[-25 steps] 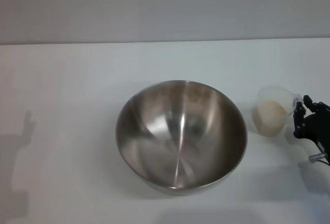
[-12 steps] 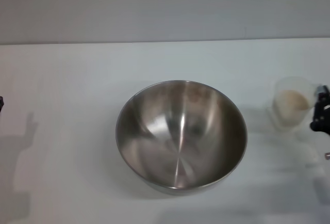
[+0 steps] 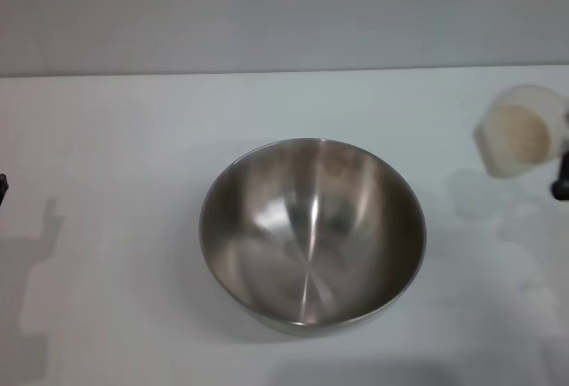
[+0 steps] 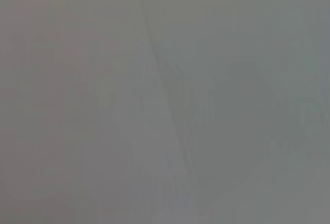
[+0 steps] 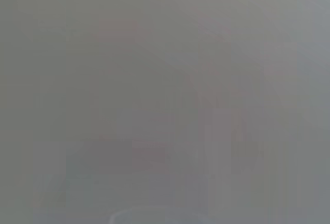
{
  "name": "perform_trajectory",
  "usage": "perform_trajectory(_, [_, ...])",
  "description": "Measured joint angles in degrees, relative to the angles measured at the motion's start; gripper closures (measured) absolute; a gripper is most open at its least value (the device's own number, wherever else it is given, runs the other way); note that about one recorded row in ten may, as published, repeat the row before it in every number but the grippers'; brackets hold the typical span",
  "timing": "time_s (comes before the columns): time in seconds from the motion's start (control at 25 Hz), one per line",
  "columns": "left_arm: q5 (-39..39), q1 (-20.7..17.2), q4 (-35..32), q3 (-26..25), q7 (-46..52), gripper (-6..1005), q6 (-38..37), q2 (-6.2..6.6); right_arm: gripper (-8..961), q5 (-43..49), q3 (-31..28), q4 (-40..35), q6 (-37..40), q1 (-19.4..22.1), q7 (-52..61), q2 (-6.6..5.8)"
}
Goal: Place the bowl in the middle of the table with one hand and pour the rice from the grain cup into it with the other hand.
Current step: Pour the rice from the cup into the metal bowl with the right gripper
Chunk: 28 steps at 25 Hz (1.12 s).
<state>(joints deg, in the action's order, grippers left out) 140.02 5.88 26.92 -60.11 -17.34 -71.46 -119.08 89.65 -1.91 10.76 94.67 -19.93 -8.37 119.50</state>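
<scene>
The bowl, a wide shiny steel one, stands empty in the middle of the white table in the head view. The clear grain cup hangs in the air at the far right, tilted with its mouth towards me, and the pale rice shows inside it. The cup's faint shadow lies on the table below it. My right gripper holds the cup at its right side; only a dark sliver of it shows at the picture's edge. A dark bit of my left gripper shows at the left edge, far from the bowl.
The table's far edge runs across the back before a grey wall. Shadows of my left arm lie on the table at the front left. Both wrist views show only a grey blur.
The grain cup has risen off the table, moved right and away from the bowl, and tipped. My right gripper has moved with it to the picture's edge. The bowl has not moved.
</scene>
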Motion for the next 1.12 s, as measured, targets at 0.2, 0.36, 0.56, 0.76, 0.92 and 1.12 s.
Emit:
perform_trajectory(0.2, [-0.02,-0.04,-0.15,0.01,0.1,167,0.01,-0.01,946,0.01,1.01,3.92,-1.53,-4.36,-12.92,-0.13])
perform_trajectory(0.36, [-0.03,-0.16,-0.15,0.12,0.12,167,0.03,-0.01,945,0.92,1.81,5.47,-4.38,-8.23,-19.26,-0.08])
perform_trajectory(0.56, [-0.01,-0.31,-0.16,0.56,0.12,167,0.05,-0.01,945,4.91,1.6,10.76,-6.68,-10.32,-36.43,-0.01])
perform_trajectory(0.76, [-0.01,-0.17,-0.2,0.7,0.12,167,0.08,-0.01,945,6.79,1.53,16.66,-8.98,-10.17,-57.33,0.07])
perform_trajectory(0.92, [-0.01,-0.07,-0.24,0.79,0.12,167,0.1,-0.01,945,7.11,1.7,19.94,-8.92,-9.34,-73.35,0.15])
perform_trajectory(1.12, [-0.02,-0.08,-0.29,0.95,0.3,167,0.1,-0.01,945,13.88,1.09,21.08,-7.17,-7.25,-83.34,0.19])
